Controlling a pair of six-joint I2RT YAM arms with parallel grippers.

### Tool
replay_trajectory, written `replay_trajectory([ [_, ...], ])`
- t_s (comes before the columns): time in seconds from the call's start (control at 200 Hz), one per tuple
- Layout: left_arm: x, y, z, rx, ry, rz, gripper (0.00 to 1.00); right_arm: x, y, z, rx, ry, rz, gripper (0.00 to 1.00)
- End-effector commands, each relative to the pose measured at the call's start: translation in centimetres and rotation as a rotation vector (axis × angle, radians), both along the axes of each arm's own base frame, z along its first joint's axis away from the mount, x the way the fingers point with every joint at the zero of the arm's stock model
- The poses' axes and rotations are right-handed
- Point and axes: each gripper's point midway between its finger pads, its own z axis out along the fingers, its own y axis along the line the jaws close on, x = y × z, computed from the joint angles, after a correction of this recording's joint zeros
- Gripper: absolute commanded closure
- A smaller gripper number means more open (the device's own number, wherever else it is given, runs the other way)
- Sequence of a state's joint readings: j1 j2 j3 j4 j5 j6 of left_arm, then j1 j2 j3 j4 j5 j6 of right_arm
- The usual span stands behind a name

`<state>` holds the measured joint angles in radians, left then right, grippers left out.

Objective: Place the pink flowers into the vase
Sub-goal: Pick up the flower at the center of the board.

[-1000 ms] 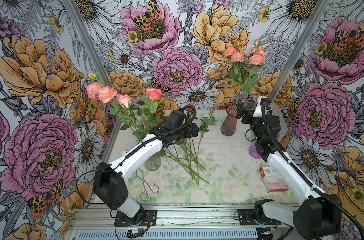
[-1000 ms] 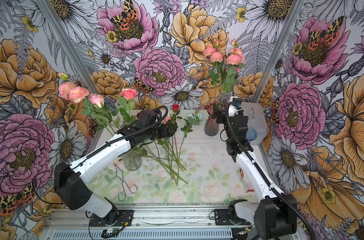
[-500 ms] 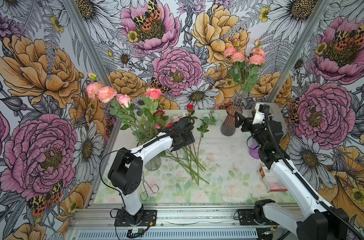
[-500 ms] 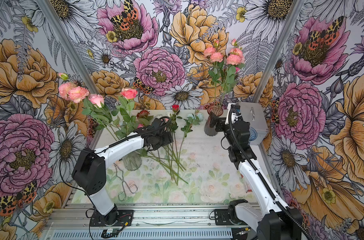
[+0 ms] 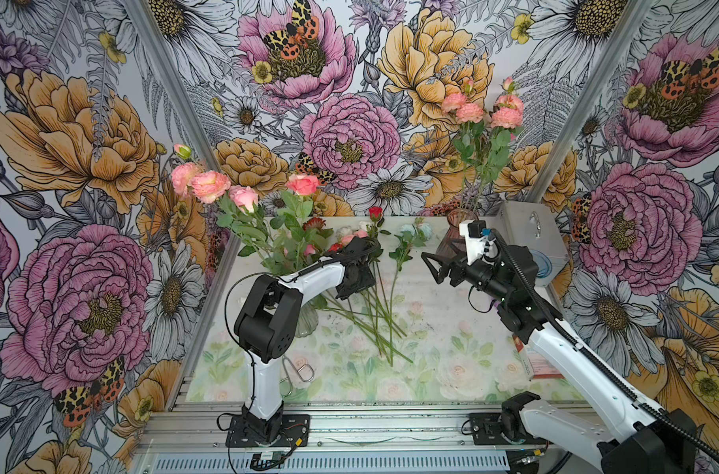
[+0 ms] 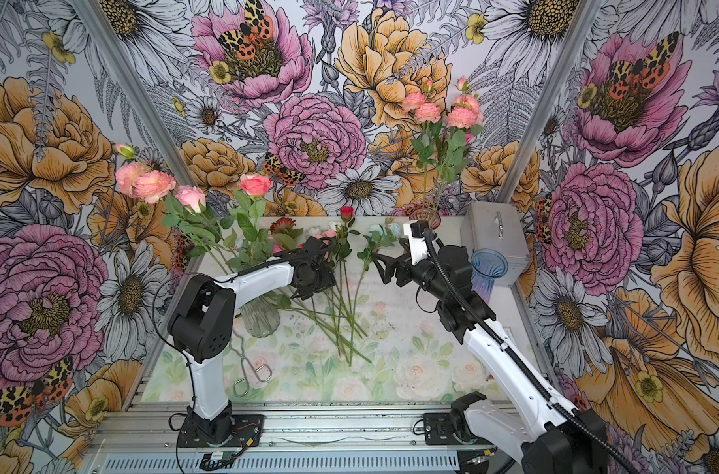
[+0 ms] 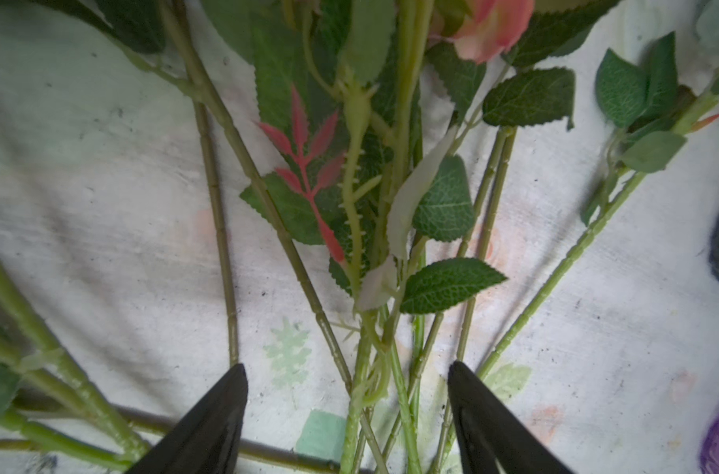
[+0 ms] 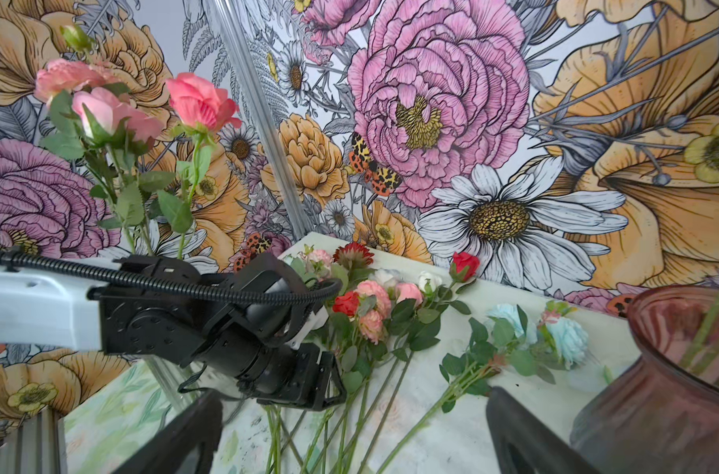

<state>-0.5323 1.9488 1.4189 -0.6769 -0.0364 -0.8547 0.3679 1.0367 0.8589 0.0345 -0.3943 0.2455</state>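
Left gripper (image 7: 345,367) hangs spread over the loose stems. Green stalks run between its fingers (image 7: 210,431), unpinched, which the top views hide behind the wrist. The pink flowers (image 8: 374,295) lie on the table (image 5: 452,369) — heads toward the back wall, stems forward — among red roses (image 8: 464,260) and pale blue blooms (image 8: 567,334). Right gripper (image 5: 431,269) gapes beside the mauve vase (image 8: 657,390).

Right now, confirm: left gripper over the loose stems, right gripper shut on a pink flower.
Wrong on the right gripper: the right wrist view shows it open and empty. The left gripper does hover over the loose stems.
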Motion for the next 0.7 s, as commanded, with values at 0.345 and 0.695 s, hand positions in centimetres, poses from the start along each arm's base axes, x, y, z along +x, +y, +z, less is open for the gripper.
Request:
replay_trajectory([
  [0.345, 1.9, 0.4, -0.9, 0.013, -0.002, -0.014, 0.35, -1.2, 2.4, -4.0, -0.068, 0.092, 0.047, 0.01],
  [0.695, 2.3, -0.1, -0.5, 0.029, -0.025, -0.066, 0.5, -0.8, 3.3, -4.6, -0.084, 0.105, 0.049, 0.01],
])
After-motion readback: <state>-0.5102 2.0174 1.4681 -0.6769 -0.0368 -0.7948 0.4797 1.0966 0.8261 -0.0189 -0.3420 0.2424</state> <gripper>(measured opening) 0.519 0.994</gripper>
